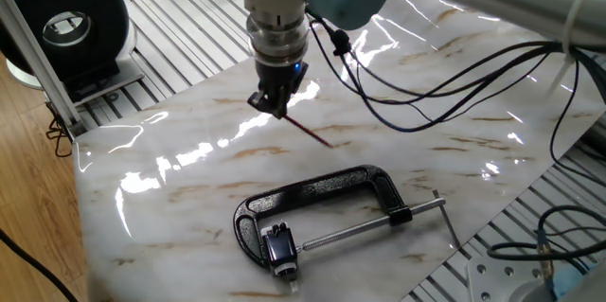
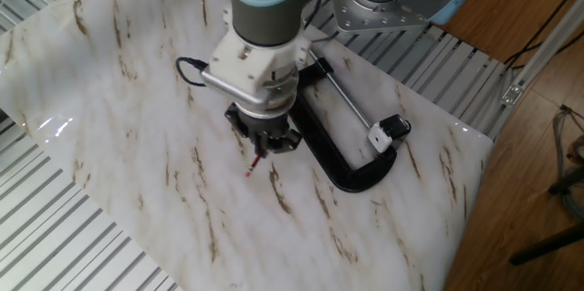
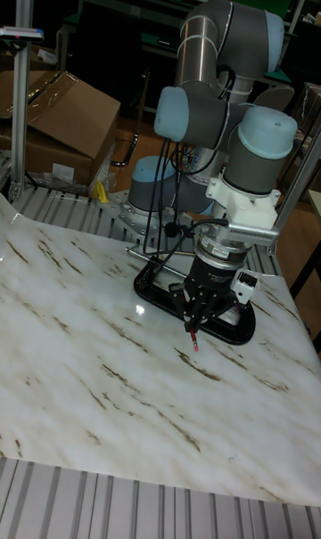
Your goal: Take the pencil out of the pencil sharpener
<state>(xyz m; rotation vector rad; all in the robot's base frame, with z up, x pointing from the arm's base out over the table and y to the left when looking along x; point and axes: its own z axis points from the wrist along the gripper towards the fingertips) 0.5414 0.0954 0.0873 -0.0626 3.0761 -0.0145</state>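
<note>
I've got the pencil (image 1: 308, 133) pinched in the hand (image 1: 273, 105), fingers clenched on its upper end, the shaft slanting down and away over the marble desk (image 1: 454, 151). From the other fixed view the red tip pokes out just below the fingers, apparently a little above the surface. The pencil sharpener (image 1: 280, 248) sits well apart from it, tucked in the mouth of the black clamp (image 1: 322, 193) by the screw rod's end, with nothing stuck in it that I can see. So by my reading the pull is done and I'm in the carry-away.

To do this bit well: keep the grip firm, because a stick this thin held near one end wants to pivot. I'd go slowly, keep the low tip clear of the desk, and stay wide of the clamp's frame. If I set it down, I'd lower until the tip rests, then let go gently so it doesn't roll.

The count: one pencil, one sharpener, one clamp, one arm, one hand.
</note>
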